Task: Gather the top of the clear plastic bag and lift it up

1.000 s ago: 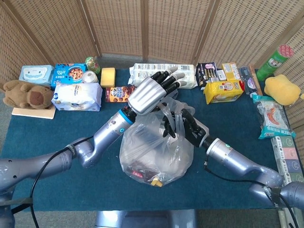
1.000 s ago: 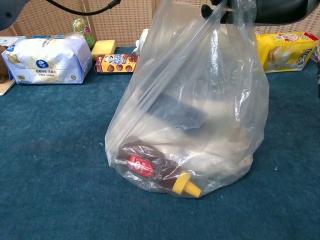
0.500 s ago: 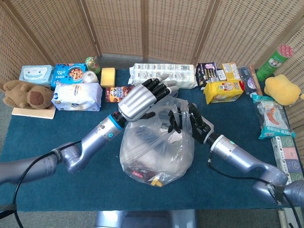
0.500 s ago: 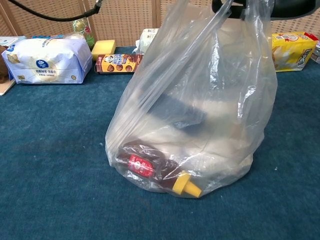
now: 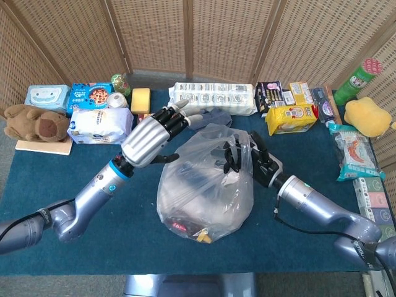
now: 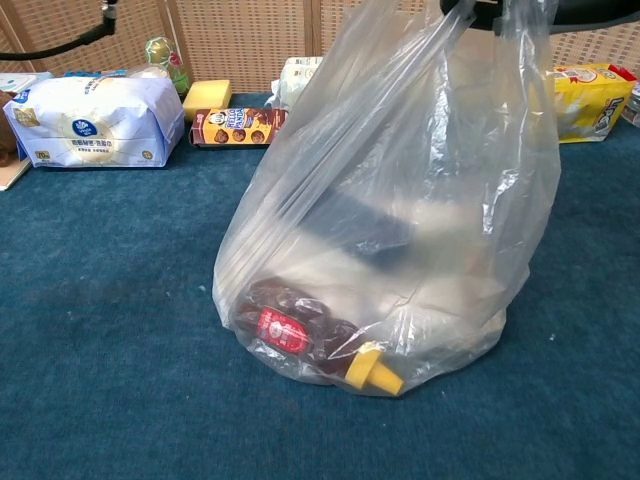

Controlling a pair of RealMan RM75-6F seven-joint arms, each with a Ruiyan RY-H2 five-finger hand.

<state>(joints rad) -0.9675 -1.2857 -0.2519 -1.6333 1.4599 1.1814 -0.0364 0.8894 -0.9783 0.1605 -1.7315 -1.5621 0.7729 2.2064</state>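
Observation:
The clear plastic bag [image 5: 204,185] stands on the blue table, its top pulled up to the right. Inside lie a brown sauce bottle with a yellow cap [image 6: 310,340] and a dark flat item [image 6: 350,225]. My right hand [image 5: 244,158], black, grips the gathered top of the bag at its upper right; in the chest view only its underside [image 6: 490,8] shows at the top edge. My left hand [image 5: 148,139], silver, hovers left of the bag top with fingers spread, apart from the plastic and holding nothing.
Along the back of the table sit a white pack [image 5: 99,125], a cookie box [image 5: 154,120], a yellow sponge [image 5: 140,99], a long tissue pack [image 5: 213,96] and a yellow package [image 5: 291,117]. A brown plush [image 5: 34,124] lies far left, snack packs [image 5: 356,154] far right.
My left hand has drawn back from above the bag top to the left. The right hand keeps its grip and has pulled the bag's top slightly right.

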